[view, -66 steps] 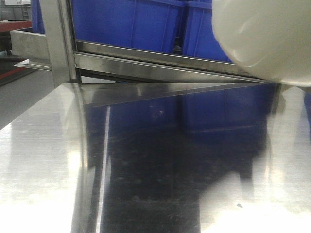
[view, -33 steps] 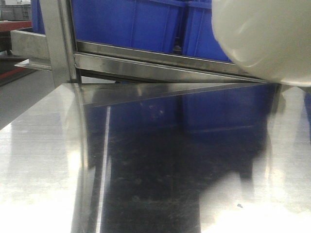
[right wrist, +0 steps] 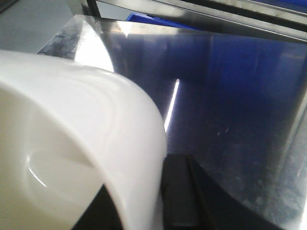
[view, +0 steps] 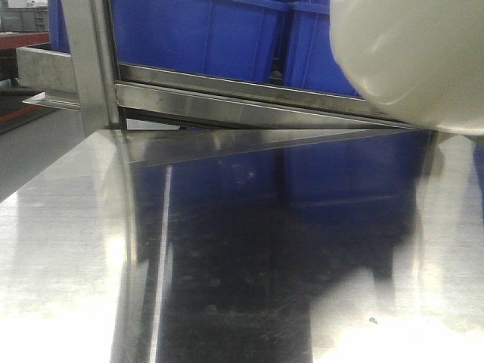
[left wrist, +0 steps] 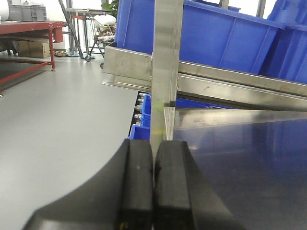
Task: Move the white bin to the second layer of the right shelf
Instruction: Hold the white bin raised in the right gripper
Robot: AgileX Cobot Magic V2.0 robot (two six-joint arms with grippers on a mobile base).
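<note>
The white bin [view: 412,60] hangs at the top right of the front view, lifted above the steel table [view: 68,227]. In the right wrist view its glossy wall [right wrist: 72,143] fills the left half. My right gripper [right wrist: 144,184] is shut on that wall, one black finger [right wrist: 180,191] outside and the other inside the bin. My left gripper [left wrist: 153,143] is shut with its pads together and nothing between them, beside the table's left edge. The right shelf second layer is out of view.
Blue crates [view: 197,34] stand on a sloping steel shelf rail [view: 249,102] just behind the table. An upright steel post [view: 91,60] rises at the table's back left corner. A red table [left wrist: 29,28] stands far off on the grey floor.
</note>
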